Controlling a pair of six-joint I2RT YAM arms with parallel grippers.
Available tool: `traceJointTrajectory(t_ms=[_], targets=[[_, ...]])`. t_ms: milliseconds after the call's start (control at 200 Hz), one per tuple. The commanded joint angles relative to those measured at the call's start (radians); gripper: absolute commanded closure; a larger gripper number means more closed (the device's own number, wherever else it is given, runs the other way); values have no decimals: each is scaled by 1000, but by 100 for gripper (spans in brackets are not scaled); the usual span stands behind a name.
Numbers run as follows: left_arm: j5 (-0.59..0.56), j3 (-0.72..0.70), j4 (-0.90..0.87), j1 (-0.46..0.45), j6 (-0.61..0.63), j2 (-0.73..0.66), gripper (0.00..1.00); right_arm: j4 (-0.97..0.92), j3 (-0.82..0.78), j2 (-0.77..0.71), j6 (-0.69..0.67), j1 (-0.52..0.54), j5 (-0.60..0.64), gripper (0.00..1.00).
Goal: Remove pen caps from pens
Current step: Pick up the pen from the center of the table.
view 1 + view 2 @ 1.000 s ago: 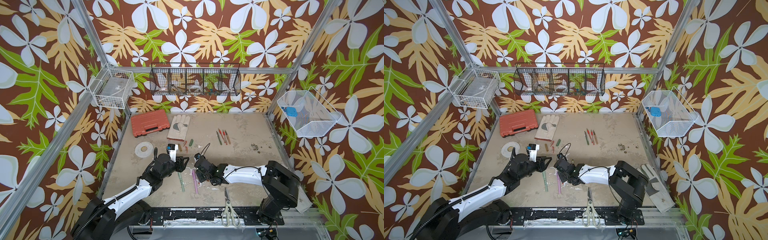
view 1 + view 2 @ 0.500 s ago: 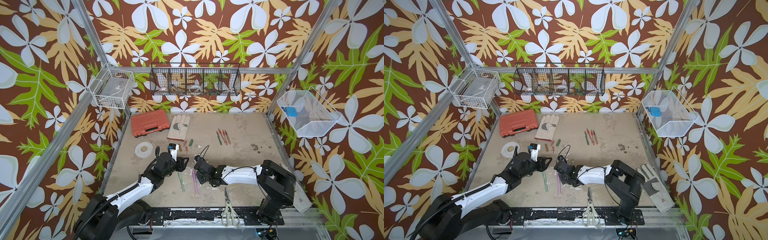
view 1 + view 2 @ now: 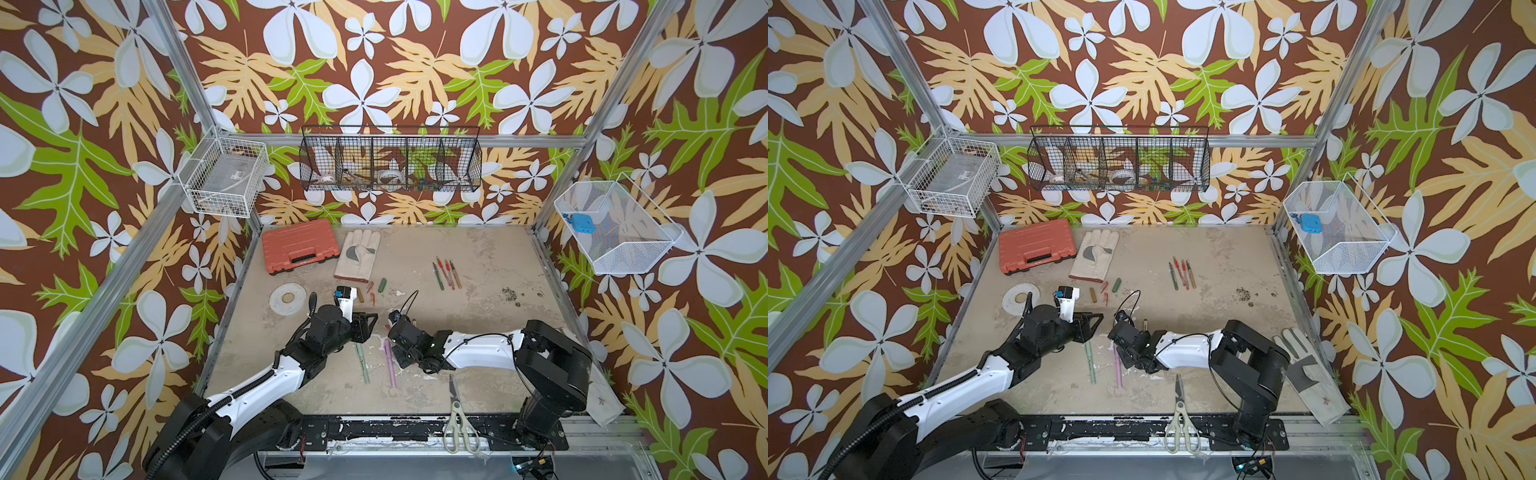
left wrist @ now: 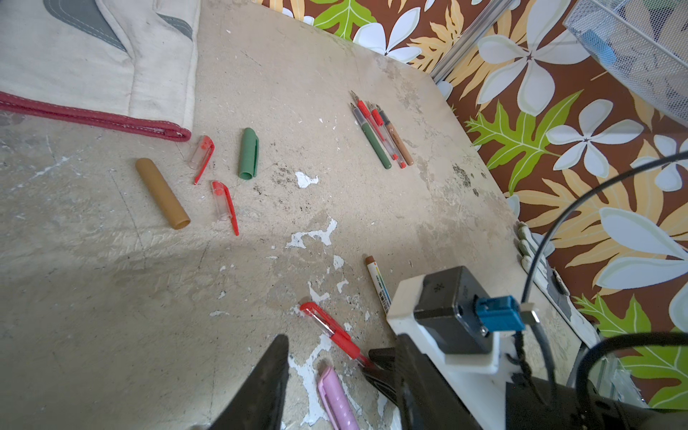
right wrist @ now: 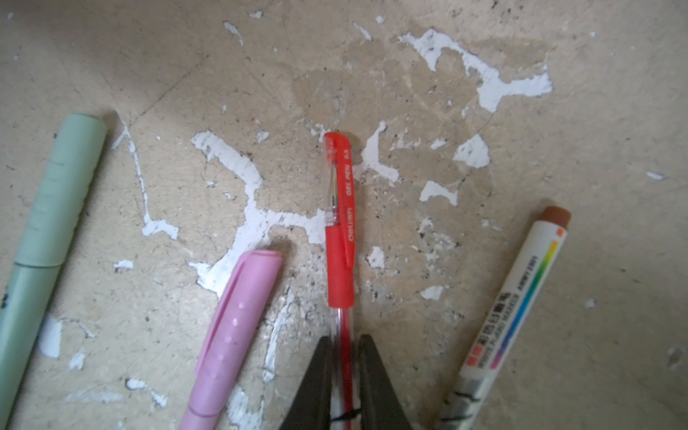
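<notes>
On the paint-chipped beige worktop [image 3: 478, 332] between flower-papered walls [image 3: 374, 62], the right end effector [image 5: 344, 344] pinches the clear barrel of a capped red pen [image 5: 339, 268], whose rear end its fingers [image 5: 376, 379] hide, while the left end effector [image 3: 371, 328] stands open just beside.

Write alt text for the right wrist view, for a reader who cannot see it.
The right gripper pinches the clear barrel of a capped red gel pen lying on a worn beige table. A pink pen, a pale green pen and a brown-capped white marker lie alongside.
</notes>
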Motion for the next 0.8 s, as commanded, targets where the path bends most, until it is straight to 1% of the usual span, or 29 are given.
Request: traceJointTrajectory(t_ms=[0,180,415,470,611,661,726,796], targets=[[-23,-4,-7,0,15,-2,52,-47,6,0,-16,1,8,84],[-22,-20,29,0,8,-15,51,-49,42,-19,-42,-5,20,87],[-58,-43,79,0,-24,-107,50,-34,71,-88,-78,-38,-6,89],[-68,-50,101,0,-39,-134,46,-26,69,-113,-90,-60,-22,89],[-63,-43,137,0,-91,-169,42,-16,55,-188,-123,-115,-70,90],[-57,-26,145,0,-108,-162,40,-6,48,-219,-138,-138,-103,90],[-69,0,150,0,-132,-142,35,4,47,-265,-160,-173,-158,90],[-51,33,168,0,-151,-103,35,0,54,-313,-183,-203,-183,90]])
